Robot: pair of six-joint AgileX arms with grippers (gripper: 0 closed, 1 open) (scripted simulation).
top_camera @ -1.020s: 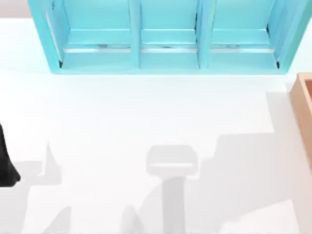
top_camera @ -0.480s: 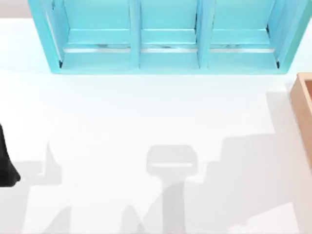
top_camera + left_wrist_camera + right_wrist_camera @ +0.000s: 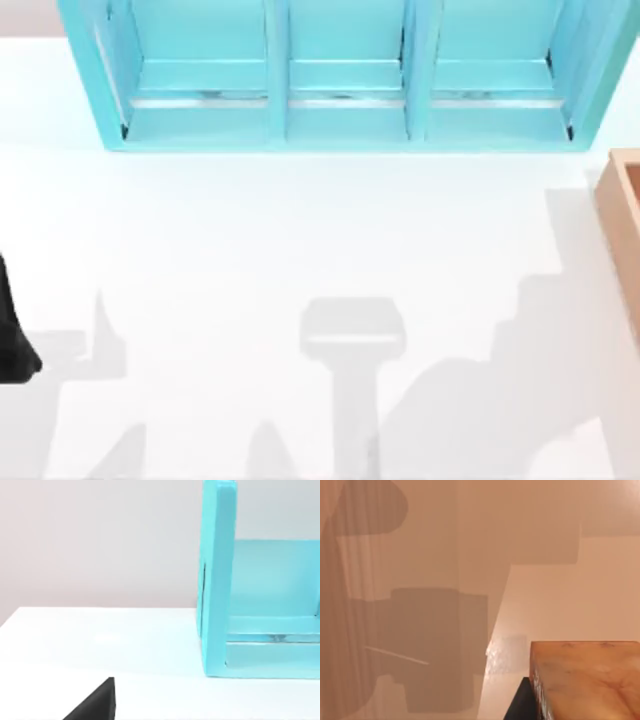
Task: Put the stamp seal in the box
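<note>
Our right gripper's own view has the stamp seal (image 3: 587,680) right up close, though we cannot tell its grip. Below it lies white table (image 3: 300,240); in the top view, the cyan shelf (image 3: 345,75) stands beyond, the box (image 3: 622,230) alongside.

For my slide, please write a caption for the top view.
Cyan shelf at the table's far edge, box corner at right, left arm parked at left.

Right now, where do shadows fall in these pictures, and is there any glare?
Top view: grey arm shadows on the white table, toward its near edge. Right wrist view: broad soft shadows, small glare beside the stamp seal. Left wrist view: evenly lit, cyan shelf unshadowed.
</note>
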